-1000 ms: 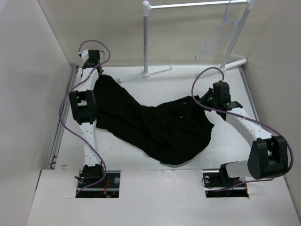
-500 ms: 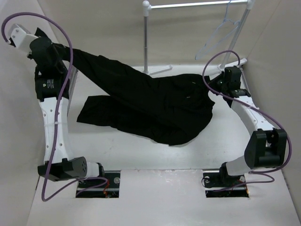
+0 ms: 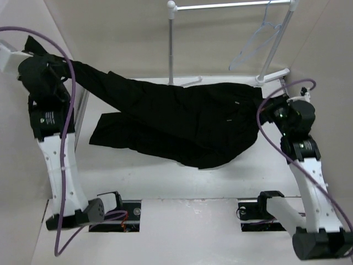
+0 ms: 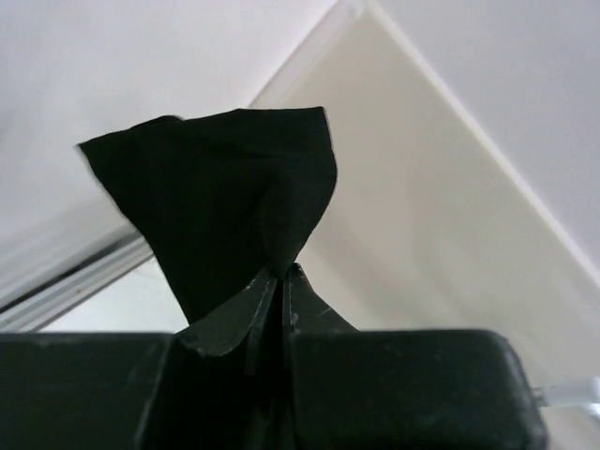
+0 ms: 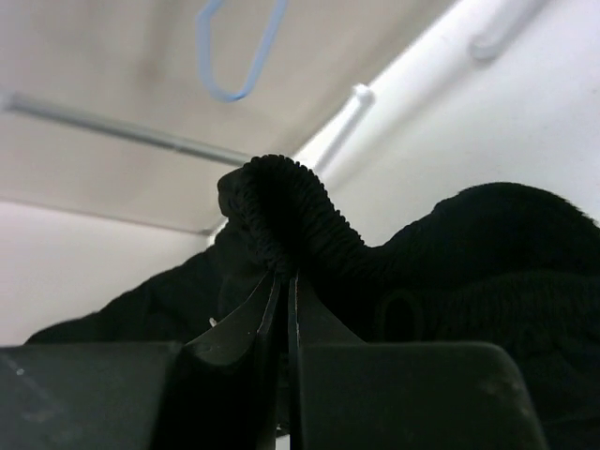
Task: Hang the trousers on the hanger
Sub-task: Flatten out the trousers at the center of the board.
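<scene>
The black trousers (image 3: 182, 118) hang stretched between my two arms above the table, one leg trailing down onto the table at the left. My left gripper (image 3: 34, 51), raised high at the far left, is shut on a leg end (image 4: 225, 187). My right gripper (image 3: 263, 107), lifted at the right, is shut on the ribbed waistband (image 5: 281, 211). The pale hanger (image 3: 255, 44) hangs from the rack rail at the back right, above and behind the right gripper; in the right wrist view the hanger (image 5: 234, 56) shows bluish overhead.
The white garment rack (image 3: 172, 47) stands at the back, its feet on the table behind the trousers and its right pole (image 3: 277, 44) close to my right gripper. Pale walls close in on both sides.
Both arms have lifted the trousers off the table and drawn them apart. The left arm swung up and left; the right gripper moved up and toward the right.
</scene>
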Available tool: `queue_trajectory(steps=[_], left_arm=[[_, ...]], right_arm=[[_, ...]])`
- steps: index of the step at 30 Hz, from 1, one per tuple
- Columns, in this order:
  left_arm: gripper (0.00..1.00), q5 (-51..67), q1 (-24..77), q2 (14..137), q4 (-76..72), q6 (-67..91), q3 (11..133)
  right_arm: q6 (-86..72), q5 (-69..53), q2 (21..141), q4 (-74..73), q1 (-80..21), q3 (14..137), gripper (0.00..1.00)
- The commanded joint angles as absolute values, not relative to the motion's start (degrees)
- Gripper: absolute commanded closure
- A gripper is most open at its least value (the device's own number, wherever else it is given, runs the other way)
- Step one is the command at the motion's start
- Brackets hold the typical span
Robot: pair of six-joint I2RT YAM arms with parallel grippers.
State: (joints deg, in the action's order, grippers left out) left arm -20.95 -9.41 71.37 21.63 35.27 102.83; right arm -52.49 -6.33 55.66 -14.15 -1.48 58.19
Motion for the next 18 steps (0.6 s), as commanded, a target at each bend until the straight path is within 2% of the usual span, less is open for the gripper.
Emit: queue_trajectory(steps=[1, 4, 9, 18], left_arm=[[0.97, -21.71, -10.33, 65.31, 17.23, 36.21, 101.17], [0.96, -21.01, -10.24, 64.16, 14.08, 36.03, 96.35], [0.96, -19.16, -9.89, 69.76, 5.20, 37.44, 90.44], [0.97, -14.33, -7.87, 92.89, -0.33, 38.32, 107.66]], right_arm=[[-52.65, -6.86, 49.06, -17.92, -1.36, 52.93, 0.97], [-52.38, -6.33, 46.58, -18.20, -1.45, 48.79, 0.96], [-51.85, -7.38, 52.80, -11.62, 3.91, 49.12, 0.96], [-51.59, -6.59, 66.17, -6.24, 6.99, 55.19, 0.97]])
